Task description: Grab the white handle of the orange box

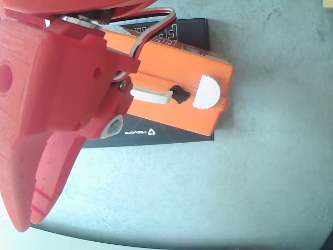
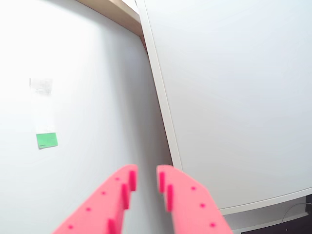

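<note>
The orange box (image 1: 182, 94) lies on a flat black box in the overhead view, its left part hidden under my red arm. The right end of the white handle (image 1: 152, 95) shows on the box's front face, ending at a black pivot, with a white half-round latch (image 1: 207, 91) to its right. My gripper (image 2: 146, 173) is raised well above the table and faces a pale wall in the wrist view. Its red fingers (image 2: 119, 195) are almost together with only a thin slit between them, and they hold nothing. In the overhead view the gripper (image 1: 23, 219) points to the lower left, away from the box.
The flat black box with white lettering (image 1: 156, 133) sits under the orange box on a grey table (image 1: 234, 182). In the wrist view there is a white wall with a green-tipped label (image 2: 45, 122) and a pale panel edge (image 2: 163, 107).
</note>
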### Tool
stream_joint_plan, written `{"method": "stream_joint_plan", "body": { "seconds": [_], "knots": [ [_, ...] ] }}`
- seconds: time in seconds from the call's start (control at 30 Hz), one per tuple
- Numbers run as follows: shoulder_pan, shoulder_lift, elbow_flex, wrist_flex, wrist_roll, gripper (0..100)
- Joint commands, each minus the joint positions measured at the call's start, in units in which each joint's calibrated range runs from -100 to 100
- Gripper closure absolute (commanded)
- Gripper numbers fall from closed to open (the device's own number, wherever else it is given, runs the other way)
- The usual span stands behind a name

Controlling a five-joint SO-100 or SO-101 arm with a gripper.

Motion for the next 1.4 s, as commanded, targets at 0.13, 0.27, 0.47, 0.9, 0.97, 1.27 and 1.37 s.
{"method": "stream_joint_plan", "body": {
  "seconds": [0.13, 0.27, 0.47, 0.9, 0.97, 1.27, 1.37],
  "knots": [
    [-5.1, -0.3, 3.0, 6.5, 4.5, 94],
    [-5.0, -0.3, 3.0, 6.6, 4.5, 94],
    [-5.2, -0.3, 2.1, 6.7, 4.4, 94],
    [-5.8, -0.2, -9.8, 19.2, 4.6, 65],
    [-6.4, -0.2, -12.3, 24.1, 4.6, 63],
    [-9.4, 6.0, -26.8, 34.5, 4.8, 64],
    [-11.5, 15.9, -39.0, 39.0, 6.8, 64]
  ]
}}
